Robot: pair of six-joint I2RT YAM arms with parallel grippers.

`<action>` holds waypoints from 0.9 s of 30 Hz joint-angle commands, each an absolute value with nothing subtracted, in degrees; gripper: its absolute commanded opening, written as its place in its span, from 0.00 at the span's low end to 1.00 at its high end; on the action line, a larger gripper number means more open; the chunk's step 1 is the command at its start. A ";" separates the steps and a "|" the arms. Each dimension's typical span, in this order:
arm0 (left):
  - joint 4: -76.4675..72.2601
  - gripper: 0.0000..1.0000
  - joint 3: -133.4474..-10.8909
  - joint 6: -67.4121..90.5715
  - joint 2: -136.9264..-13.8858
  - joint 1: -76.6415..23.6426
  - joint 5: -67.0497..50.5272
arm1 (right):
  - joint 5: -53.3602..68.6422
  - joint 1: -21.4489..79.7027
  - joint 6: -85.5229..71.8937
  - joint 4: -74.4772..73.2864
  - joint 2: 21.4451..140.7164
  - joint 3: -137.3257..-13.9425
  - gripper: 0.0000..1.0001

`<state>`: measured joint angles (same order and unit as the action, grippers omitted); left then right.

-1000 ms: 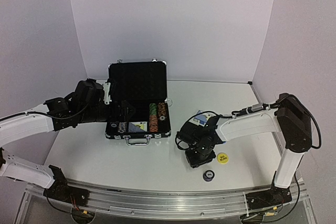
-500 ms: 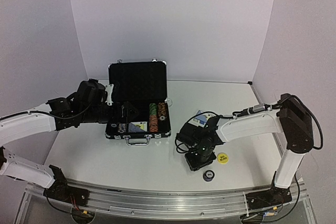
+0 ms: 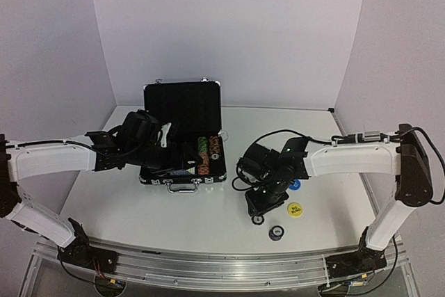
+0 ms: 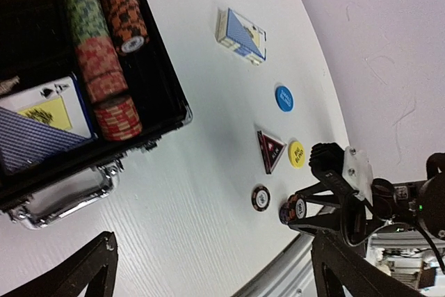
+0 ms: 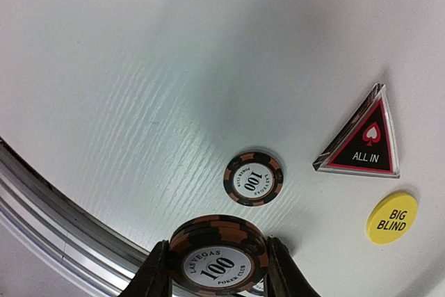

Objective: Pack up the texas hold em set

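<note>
Two grippers, one open case (image 3: pixel 182 106).
Right gripper (image 5: pixel 217 276) clamps stacked black-orange chips (image 5: pixel 217 255) near a loose chip (image 5: pixel 253 179); left gripper (image 4: pixel 215 276) gapes wide, empty.

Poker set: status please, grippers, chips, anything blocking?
Right gripper shut on chip stack. Left gripper open at case. Two chips loose on table. Nothing blocking.

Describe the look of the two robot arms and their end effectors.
The left arm and right arm have white tubular links, black joints and loose black cables. The left end effector and right end effector are black, each with two fingers.
</note>
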<state>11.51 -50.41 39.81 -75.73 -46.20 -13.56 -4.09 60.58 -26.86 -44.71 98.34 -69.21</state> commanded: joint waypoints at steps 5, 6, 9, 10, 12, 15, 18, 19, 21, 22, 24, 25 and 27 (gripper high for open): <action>-3.15 0.87 -55.44 50.59 -90.02 -45.13 -40.36 | -0.44 61.21 -20.46 -50.05 92.39 -74.12 0.06; -5.85 0.85 -55.43 52.10 -91.84 -45.10 -43.29 | -0.44 61.30 -19.92 -50.53 92.25 -74.63 0.06; -15.46 0.79 -55.30 57.91 -96.90 -45.24 -52.51 | 0.22 61.42 -18.20 -51.66 92.24 -75.61 0.06; -17.95 0.78 -55.26 59.80 -98.12 -45.45 -54.71 | 0.83 61.44 -17.65 -51.95 92.40 -76.02 0.06; -19.04 0.77 -56.28 60.89 -100.79 -46.15 -56.56 | 1.34 61.59 -16.86 -52.25 92.73 -76.86 0.06; -19.85 0.71 -58.23 61.93 -104.51 -47.44 -59.59 | 1.84 61.86 -15.65 -52.60 92.94 -78.09 0.06; -21.61 0.69 -60.24 63.44 -106.98 -48.88 -61.47 | 2.46 62.09 -14.52 -52.63 93.18 -78.78 0.06; -21.36 0.68 -61.13 63.56 -107.70 -49.22 -61.76 | 2.53 62.19 -14.27 -52.64 93.30 -79.05 0.06; -21.87 0.65 -62.22 64.08 -108.63 -49.89 -62.40 | 2.66 62.45 -13.76 -52.66 93.40 -79.31 0.06; -22.53 0.64 -62.47 64.55 -108.88 -50.14 -62.82 | 2.62 62.58 -13.56 -52.66 93.42 -79.44 0.06; -23.34 0.64 -62.69 65.15 -109.23 -50.54 -63.49 | 2.23 62.81 -13.35 -52.65 93.43 -79.65 0.06; -23.39 0.64 -62.74 65.28 -109.34 -50.73 -63.82 | 1.95 62.86 -13.24 -52.67 93.43 -79.77 0.06; -23.33 0.64 -62.70 65.49 -109.66 -51.16 -64.86 | 1.33 62.88 -12.92 -52.67 93.36 -79.87 0.06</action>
<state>-19.77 -60.52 63.64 -108.94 -50.57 -60.76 1.37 62.45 -14.56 -51.88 94.21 -77.38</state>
